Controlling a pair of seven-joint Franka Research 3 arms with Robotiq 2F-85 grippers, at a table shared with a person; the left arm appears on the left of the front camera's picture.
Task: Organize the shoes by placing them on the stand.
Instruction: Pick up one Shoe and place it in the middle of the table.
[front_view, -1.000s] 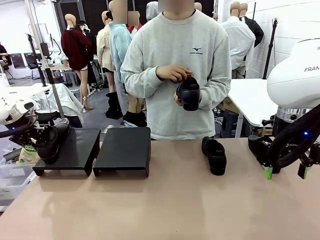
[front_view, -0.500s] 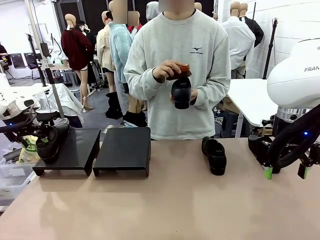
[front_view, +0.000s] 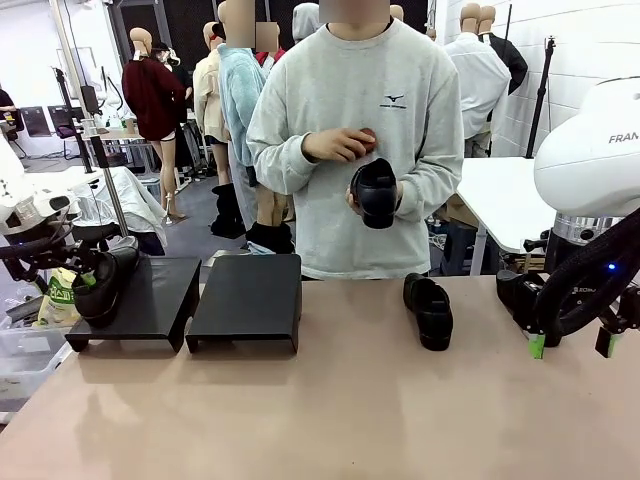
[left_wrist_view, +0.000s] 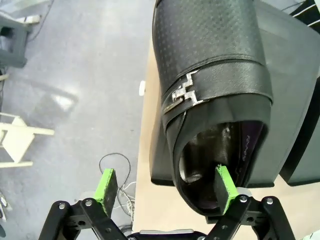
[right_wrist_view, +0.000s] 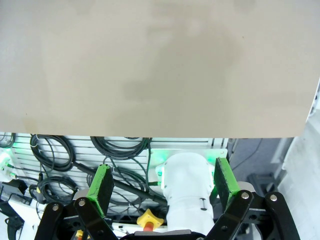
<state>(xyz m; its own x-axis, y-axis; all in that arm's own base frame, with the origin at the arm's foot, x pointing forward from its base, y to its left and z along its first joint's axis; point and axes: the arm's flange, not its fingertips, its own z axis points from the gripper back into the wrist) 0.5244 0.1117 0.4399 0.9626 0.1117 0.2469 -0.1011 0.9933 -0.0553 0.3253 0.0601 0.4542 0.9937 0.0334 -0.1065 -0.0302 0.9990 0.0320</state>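
A black shoe (front_view: 102, 280) lies on the left edge of the left stand (front_view: 150, 300), with its heel end hanging over the edge. My left gripper (front_view: 80, 272) is open at that heel. In the left wrist view one green pad (left_wrist_view: 225, 186) is at the shoe's (left_wrist_view: 215, 85) opening, and the other pad (left_wrist_view: 106, 184) is clear of it. The second stand (front_view: 248, 298) is bare. Another shoe (front_view: 430, 312) lies on the table (front_view: 330, 400). The person holds a third shoe (front_view: 375, 192) in one hand at chest height and a brush in the other. My right gripper (front_view: 572, 344) hangs open at the table's right edge.
A clear plastic bin (front_view: 20, 355) sits off the table's left side, below my left arm. Under my right gripper (right_wrist_view: 162, 185) are the table's edge (right_wrist_view: 160, 120), coiled cables (right_wrist_view: 120, 150) and a white robot base (right_wrist_view: 187, 185). The person stands at the far edge.
My left gripper has opened and let go of the shoe, which rests on the left stand. The person has turned the held shoe in their hand. My right arm is unmoved.
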